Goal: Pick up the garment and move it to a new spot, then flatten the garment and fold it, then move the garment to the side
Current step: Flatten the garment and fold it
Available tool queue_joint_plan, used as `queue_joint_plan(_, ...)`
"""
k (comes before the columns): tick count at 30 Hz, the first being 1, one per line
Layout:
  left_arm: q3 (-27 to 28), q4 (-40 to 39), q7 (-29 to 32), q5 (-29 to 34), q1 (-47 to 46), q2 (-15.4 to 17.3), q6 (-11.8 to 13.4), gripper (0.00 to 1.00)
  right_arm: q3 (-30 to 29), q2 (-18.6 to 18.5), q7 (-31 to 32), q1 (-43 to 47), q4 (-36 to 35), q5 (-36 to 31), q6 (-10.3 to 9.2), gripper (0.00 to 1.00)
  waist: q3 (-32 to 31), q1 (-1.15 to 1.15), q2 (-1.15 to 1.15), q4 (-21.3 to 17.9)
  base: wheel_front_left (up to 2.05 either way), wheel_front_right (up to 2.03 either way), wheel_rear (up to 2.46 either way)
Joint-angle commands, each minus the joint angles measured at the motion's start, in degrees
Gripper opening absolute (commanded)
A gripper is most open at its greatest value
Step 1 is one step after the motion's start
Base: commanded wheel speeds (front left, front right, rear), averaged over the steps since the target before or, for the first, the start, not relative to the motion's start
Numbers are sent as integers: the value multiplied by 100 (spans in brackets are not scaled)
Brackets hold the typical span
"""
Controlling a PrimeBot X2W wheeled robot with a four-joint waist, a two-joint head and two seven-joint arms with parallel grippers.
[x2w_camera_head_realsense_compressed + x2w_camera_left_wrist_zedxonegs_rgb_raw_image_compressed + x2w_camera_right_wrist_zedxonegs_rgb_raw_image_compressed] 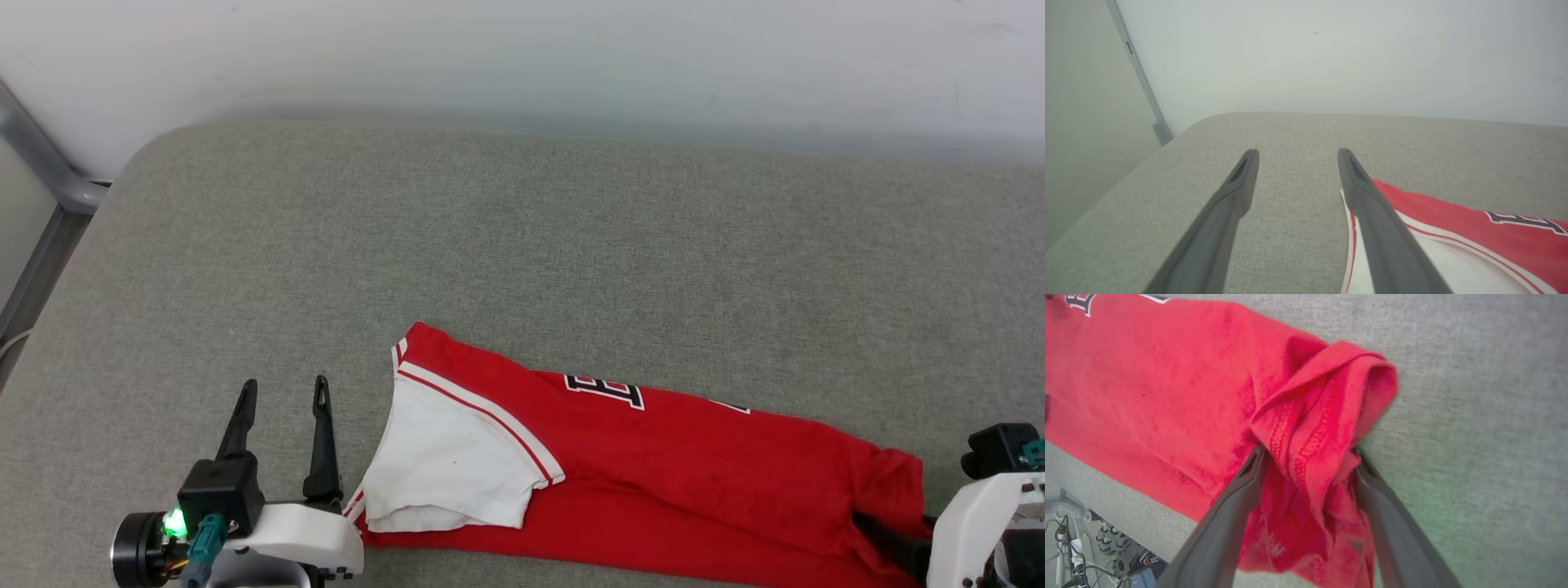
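Note:
The garment point(653, 457) is a red shirt lying in a long folded strip across the near part of the grey fabric surface point(522, 245). A white sleeve with red-and-white trim lies at its left end, and black-and-white lettering shows on top. My left gripper point(284, 384) stands open just left of the sleeve, empty; in the left wrist view its right finger point(1372, 204) overlaps the sleeve's edge from above the table, not touching the garment point(1453, 212). My right gripper point(1306, 453) is open at the right end, the bunched red hem of the garment point(1147, 375) sitting between its spread fingers.
A pale wall runs behind the surface. A metal frame bar point(49, 180) stands at the far left corner. The surface's near edge drops to a floor with cables and gear point(1077, 547). Bare grey fabric stretches beyond the garment.

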Motion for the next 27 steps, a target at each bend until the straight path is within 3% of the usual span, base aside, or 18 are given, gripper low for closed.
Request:
queue_joint_plan(1,143,47,-14,154,108,-146,-129,100,210,163,-60,-39,126,83,-3,100,9,0,0,19,0,0,0)
queue_joint_plan(6,510,195,-14,525,203,-526,-527,100,526,226,-403,-156,388,105,-2,100,-4,0,0,48,0,0,0)
queue_joint_plan(7,576,219,-14,600,217,-580,-596,100,543,213,-503,-169,437,111,-3,44,-12,0,0,48,0,0,0)
queue_joint_plan(8,638,243,-14,670,239,-639,-670,100,554,191,-602,-191,483,132,-3,7,-25,0,0,47,0,0,0)
queue_joint_plan(9,702,264,-14,734,260,-703,-736,100,554,152,-680,-217,532,162,-2,0,-40,0,0,47,0,0,0)
queue_joint_plan(16,1095,335,-14,1144,389,-971,-1075,100,347,-332,-1042,-224,825,368,-8,0,-176,0,0,2,0,0,0)
queue_joint_plan(27,1521,410,-14,1538,549,-1221,-1368,100,-106,-1092,-1095,41,1085,475,-6,0,-338,0,0,-73,0,0,0)
